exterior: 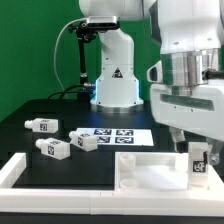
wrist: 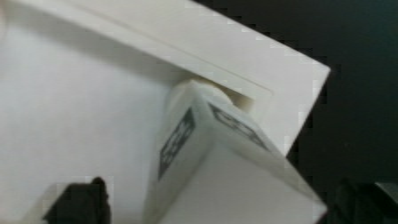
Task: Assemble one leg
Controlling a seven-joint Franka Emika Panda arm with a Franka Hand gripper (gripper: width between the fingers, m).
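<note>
Leg point(exterior: 197, 160) stands upright beneath hand point(exterior: 192, 143), between its open fingers, over white panel point(exterior: 140, 172)

the hand point(exterior: 197, 148) is open around a leg point(exterior: 199, 162) standing upright on the white panel point(exterior: 150, 172).

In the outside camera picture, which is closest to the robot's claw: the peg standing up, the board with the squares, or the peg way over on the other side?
1. The standing leg, at the gripper, exterior view's right.
2. The marker board, middle of the table.
3. The far leg, exterior view's left.
</note>
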